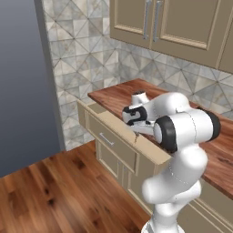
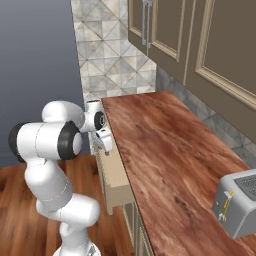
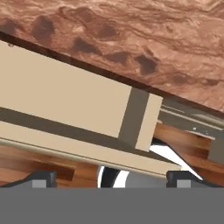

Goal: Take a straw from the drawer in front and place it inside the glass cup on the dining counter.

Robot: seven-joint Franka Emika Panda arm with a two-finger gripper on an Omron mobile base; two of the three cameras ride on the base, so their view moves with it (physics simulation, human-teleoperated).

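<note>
- arm (image 1: 179, 173): glossy white shell, fat rounded links, bulbous elbow segments
- joints: black bands between the white segments, black end cap on the elbow
- hand (image 1: 135, 113): white housing, dark face
- gripper (image 2: 106, 150): white body, small dark fingertips (image 3: 41, 178), squared, grey pads
</note>
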